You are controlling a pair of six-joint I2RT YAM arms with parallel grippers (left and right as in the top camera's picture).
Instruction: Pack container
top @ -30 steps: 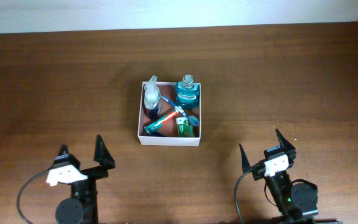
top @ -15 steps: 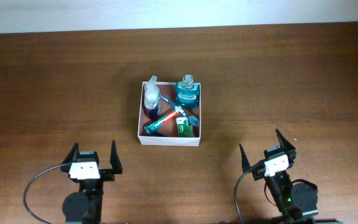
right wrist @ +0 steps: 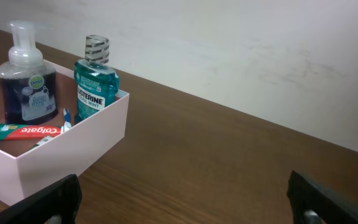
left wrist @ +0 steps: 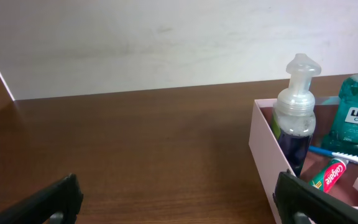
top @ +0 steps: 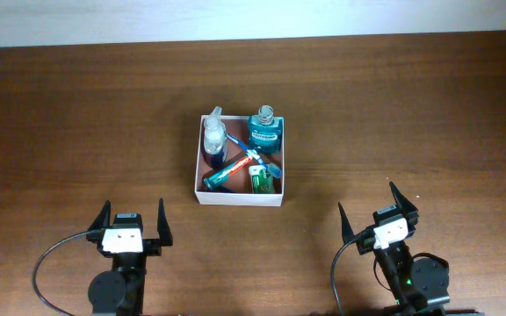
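The container (top: 237,197) is a shallow square box, white outside and reddish-brown inside, at the table's middle. In it stand a foam pump bottle (top: 213,136) and a teal mouthwash bottle (top: 264,129). A toothpaste tube (top: 233,168), a toothbrush (top: 266,161) and a small green pack (top: 261,181) lie in it. My left gripper (top: 133,221) is open and empty, near the front edge, left of the container (left wrist: 263,146). My right gripper (top: 377,215) is open and empty, front right of the container (right wrist: 73,149).
The brown wooden table (top: 77,114) spreads all round the box. A white wall (left wrist: 166,37) runs along the table's far edge.
My left gripper turned from a leftward tilt to straight ahead and shifted slightly right. The right arm and the box contents have not moved.
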